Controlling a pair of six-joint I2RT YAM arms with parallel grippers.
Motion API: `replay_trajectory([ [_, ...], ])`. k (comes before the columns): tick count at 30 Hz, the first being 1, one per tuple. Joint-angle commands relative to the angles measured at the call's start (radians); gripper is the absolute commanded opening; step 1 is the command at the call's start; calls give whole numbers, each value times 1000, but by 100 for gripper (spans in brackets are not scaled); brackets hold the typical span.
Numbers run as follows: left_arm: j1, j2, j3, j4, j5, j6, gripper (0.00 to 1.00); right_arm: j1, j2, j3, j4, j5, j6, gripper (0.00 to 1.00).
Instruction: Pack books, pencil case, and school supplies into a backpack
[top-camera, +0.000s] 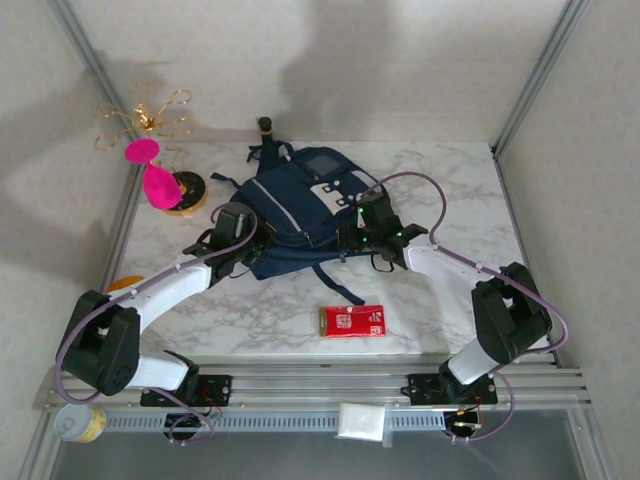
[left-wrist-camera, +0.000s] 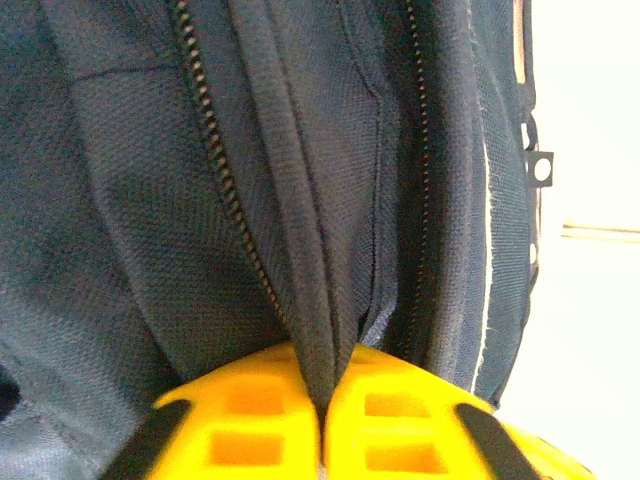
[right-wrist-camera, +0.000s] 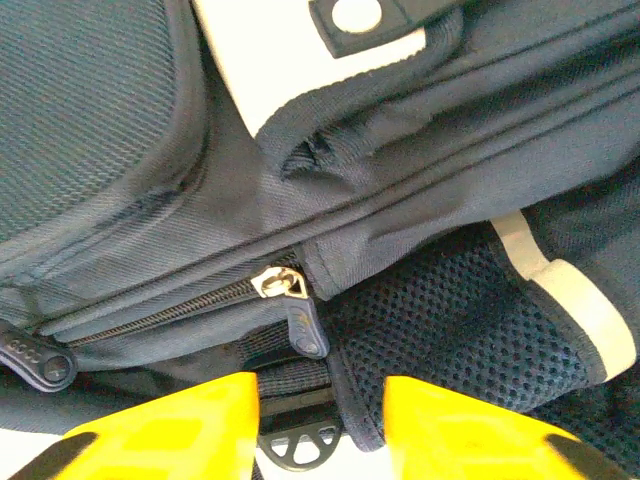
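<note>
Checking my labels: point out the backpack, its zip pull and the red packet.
backpack (top-camera: 300, 200): top external view, navy front fabric.
zip pull (right-wrist-camera: 303, 322): right wrist view, dark tab.
red packet (top-camera: 352, 321): top external view, its middle.

The backpack (left-wrist-camera: 150, 200) is cropped in both wrist views — its inside hidden; the white label on the red packet (top-camera: 351, 321) is too small to read.

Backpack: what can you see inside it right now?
The backpack shows navy outer fabric, zip teeth and a slider. The left pincer pinches a fold. Fabric covers the interior, so contents cannot be seen.
</note>
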Motion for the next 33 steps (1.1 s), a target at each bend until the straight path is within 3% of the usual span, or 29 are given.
replay_trajectory([
  [1, 20, -18, 35, 4, -37, 70, 38, -10, -41, 0, -3, -17, 126, 42],
  [4, 18, -75, 7, -42, -49, 126, 48, -1, -28, 13, 35, -135, 281, 46],
  [8, -34, -162, -30, -101, -92, 157, 49, 21, -9, 19, 140, -176, 469, 50],
  [11, -102, -183, 12, -181, -173, 185, 52, 24, 50, 82, 148, -186, 536, 52],
  [14, -132, -185, 23, -171, -167, 201, 51, 31, 94, 116, 167, -186, 582, 52],
  [23, -168, -122, 96, -208, -201, 266, 49, 32, 208, 204, 179, -186, 649, 44],
  [29, -178, -99, 127, -234, -218, 293, 49, 33, 258, 216, 204, -197, 688, 44],
  [33, -191, -79, 152, -258, -238, 310, 49, 33, 263, 235, 219, -199, 688, 29],
])
